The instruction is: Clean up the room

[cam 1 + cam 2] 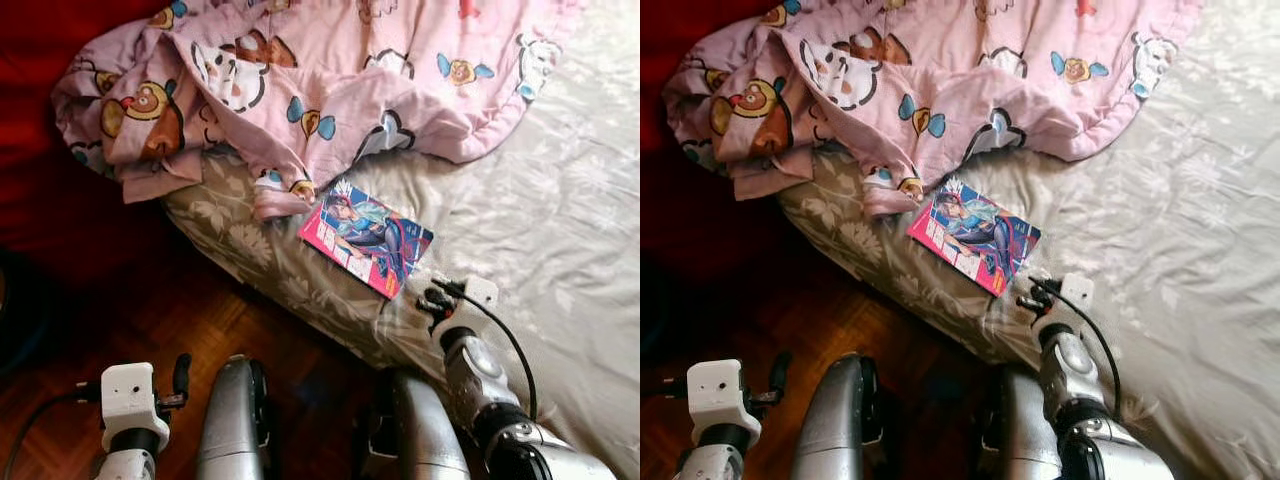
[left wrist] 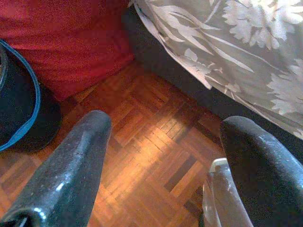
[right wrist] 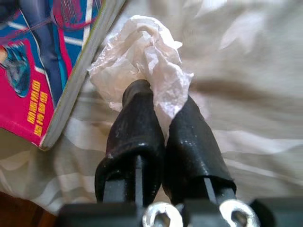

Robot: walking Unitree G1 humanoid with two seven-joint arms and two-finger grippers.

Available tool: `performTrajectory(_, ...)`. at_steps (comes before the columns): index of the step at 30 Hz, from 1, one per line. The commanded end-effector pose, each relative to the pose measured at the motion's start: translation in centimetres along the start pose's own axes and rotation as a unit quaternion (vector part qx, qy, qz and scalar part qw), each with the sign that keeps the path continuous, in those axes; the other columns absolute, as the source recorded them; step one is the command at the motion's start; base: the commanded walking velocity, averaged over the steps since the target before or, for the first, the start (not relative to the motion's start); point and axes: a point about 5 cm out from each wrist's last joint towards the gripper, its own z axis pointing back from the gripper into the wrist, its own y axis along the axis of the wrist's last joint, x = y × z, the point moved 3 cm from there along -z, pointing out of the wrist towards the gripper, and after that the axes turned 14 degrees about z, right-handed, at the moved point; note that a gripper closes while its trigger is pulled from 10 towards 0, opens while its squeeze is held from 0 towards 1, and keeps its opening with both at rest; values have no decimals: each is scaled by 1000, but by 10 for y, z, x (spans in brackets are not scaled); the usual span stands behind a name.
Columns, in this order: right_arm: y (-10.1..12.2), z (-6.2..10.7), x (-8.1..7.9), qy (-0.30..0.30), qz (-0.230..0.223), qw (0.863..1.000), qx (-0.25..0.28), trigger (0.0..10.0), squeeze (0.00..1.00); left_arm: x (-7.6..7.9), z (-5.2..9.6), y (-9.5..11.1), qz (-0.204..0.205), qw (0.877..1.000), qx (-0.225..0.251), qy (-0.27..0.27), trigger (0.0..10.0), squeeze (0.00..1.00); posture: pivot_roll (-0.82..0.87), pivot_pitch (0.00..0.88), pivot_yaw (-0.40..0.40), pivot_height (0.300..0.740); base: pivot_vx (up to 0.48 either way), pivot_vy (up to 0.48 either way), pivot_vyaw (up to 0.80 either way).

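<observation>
My right gripper [image 3: 161, 101] is shut on a crumpled white tissue [image 3: 147, 56], just above the grey floral bedsheet [image 1: 560, 220] near the bed's edge. A colourful comic book [image 1: 367, 238] lies flat on the sheet right beside the tissue, and its pink cover [image 3: 28, 94] shows at the gripper's side. My right gripper [image 1: 437, 296] sits just past the book's near corner. My left gripper [image 2: 161, 146] hangs open and holds nothing, high over the parquet floor [image 2: 142, 156] next to the bed.
A rumpled pink cartoon-print blanket [image 1: 320, 70] covers the far part of the bed and droops over its edge. A tall red-covered piece stands on the floor to the left, with a dark blue-rimmed object [image 2: 14, 104] beside it.
</observation>
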Motion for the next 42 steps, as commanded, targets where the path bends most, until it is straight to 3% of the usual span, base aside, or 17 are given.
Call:
performTrajectory(1,-9,7,6,2,24,1000,3,0,0,-12,4,-17,-2,999,-25,22,10000,0,103,159,-70,613,0,0,0)
performTrajectory(9,-15,18,18,-3,44,999,25,0,0,-17,-8,-40,0,999,-45,29,10000,0,60,81,-62,613,0,0,0)
performTrajectory(10,-23,23,23,-10,51,999,12,6000,0,-24,-11,-51,11,997,-61,45,10000,0,50,45,-61,613,0,0,0)
performTrajectory(11,-28,25,25,-13,54,998,2,10000,0,-26,-11,-56,15,996,-69,50,10000,0,52,40,-61,613,0,0,0)
performTrajectory(21,-91,54,41,-32,73,986,-147,10000,0,-36,-6,-102,18,985,-157,76,10000,0,63,0,-67,613,0,0,0)
performTrajectory(31,-119,74,49,-41,73,975,-207,10000,0,-38,7,-132,23,969,-229,88,10000,0,41,0,-59,613,0,0,0)
performTrajectory(37,-135,85,44,-33,79,966,-242,10000,0,-41,15,-143,26,960,-262,98,10000,0,36,0,-55,641,0,0,0)
performTrajectory(42,-144,92,44,-31,85,960,-265,10000,0,-37,15,-144,23,960,-262,95,10000,0,45,0,-57,666,0,0,0)
